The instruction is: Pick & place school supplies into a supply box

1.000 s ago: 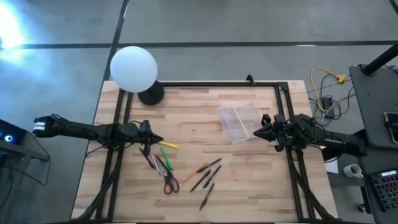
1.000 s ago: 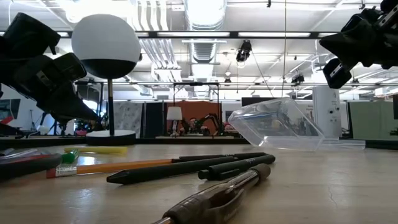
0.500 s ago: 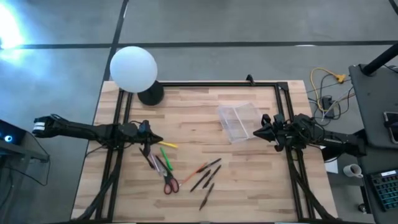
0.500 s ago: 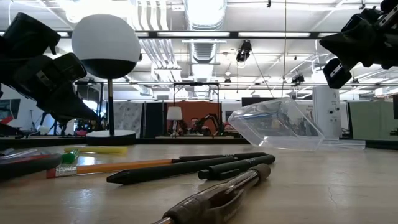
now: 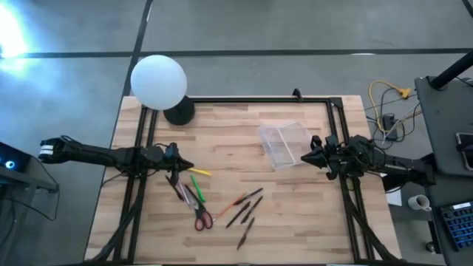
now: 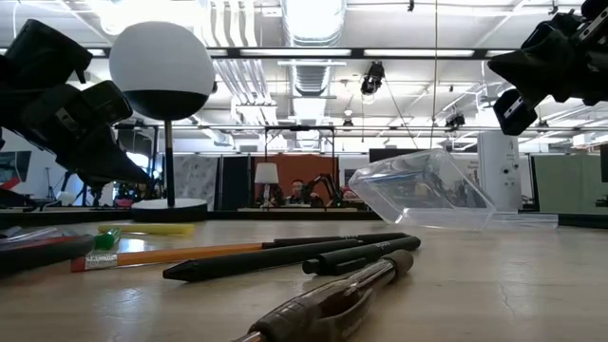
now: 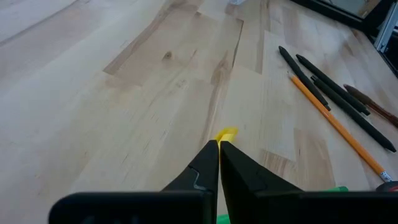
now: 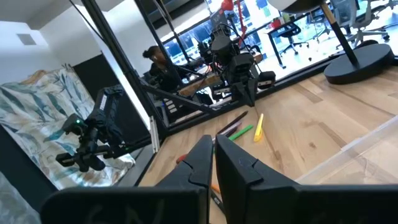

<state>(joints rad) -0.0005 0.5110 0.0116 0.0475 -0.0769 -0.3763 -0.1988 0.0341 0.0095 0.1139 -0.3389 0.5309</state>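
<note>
The school supplies lie flat on the wooden table: a yellow pen (image 5: pixel 199 171), a green pen (image 5: pixel 198 185), red-handled scissors (image 5: pixel 201 216), an orange pencil (image 5: pixel 230 205) and dark pens (image 5: pixel 248 205). The clear supply box (image 5: pixel 283 145) sits tilted on the table (image 6: pixel 423 195), right of the middle. My left gripper (image 5: pixel 189 166) is shut and hovers above the yellow pen's end (image 7: pixel 227 133). My right gripper (image 5: pixel 304 157) is shut and hangs in the air just right of the box, pointing toward it.
A white globe lamp (image 5: pixel 159 81) stands on its dark base (image 5: pixel 179 112) at the far left corner. A black frame (image 5: pixel 259 100) runs along the table's far and side edges. Bare wood lies between the pens and the box.
</note>
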